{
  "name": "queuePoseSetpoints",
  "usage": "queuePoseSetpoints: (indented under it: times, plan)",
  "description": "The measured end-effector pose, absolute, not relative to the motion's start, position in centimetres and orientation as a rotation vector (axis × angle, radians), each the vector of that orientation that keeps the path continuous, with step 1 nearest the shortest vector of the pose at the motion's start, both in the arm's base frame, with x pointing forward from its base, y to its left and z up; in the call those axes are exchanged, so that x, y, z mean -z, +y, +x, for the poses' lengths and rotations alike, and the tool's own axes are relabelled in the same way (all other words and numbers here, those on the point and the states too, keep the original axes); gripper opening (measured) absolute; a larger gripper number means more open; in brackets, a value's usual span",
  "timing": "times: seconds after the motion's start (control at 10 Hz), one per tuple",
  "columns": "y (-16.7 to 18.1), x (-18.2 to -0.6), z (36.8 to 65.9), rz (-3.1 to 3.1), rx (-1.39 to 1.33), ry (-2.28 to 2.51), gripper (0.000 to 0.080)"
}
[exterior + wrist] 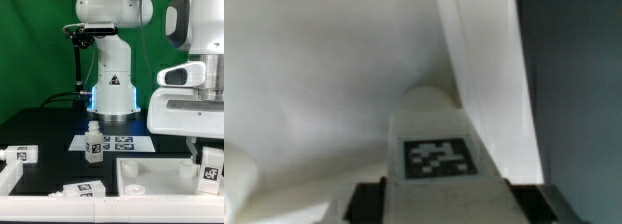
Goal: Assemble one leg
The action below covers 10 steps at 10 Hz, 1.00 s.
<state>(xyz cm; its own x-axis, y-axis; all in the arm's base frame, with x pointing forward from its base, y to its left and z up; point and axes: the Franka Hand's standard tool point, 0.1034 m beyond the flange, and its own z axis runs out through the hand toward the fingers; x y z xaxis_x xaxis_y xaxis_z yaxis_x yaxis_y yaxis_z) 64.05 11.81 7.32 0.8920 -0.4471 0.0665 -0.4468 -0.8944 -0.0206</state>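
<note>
My gripper (pixel 206 154) is at the exterior view's right, shut on a leg (pixel 210 170), a small white block with a black-and-white tag. It holds the leg at the right end of the large flat white tabletop (pixel 150 176). In the wrist view the leg (pixel 438 150) sits between the two dark fingers (pixel 367 203), pointing down at the white tabletop (pixel 331 90) near its rim. Whether the leg touches the tabletop cannot be told.
Another leg (pixel 94 143) stands upright by the marker board (pixel 122 141). One lies at the left edge (pixel 20 155) and one at the front (pixel 82 189). The robot base (pixel 112 85) stands behind. Black table (pixel 580 100) shows beside the tabletop rim.
</note>
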Motion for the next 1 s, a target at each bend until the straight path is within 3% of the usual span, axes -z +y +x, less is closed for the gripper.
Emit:
queuePoseSetpoints:
  times: [0.6,0.9,1.0]
  plan:
    - [11.58,-6.87,64.12,-2.332,0.019,1.953,0.0289]
    - [11.6,-6.82,64.09,-2.394,0.032,1.875,0.0293]
    - [11.73,-6.72,64.15,-2.561,0.071,1.635,0.0499]
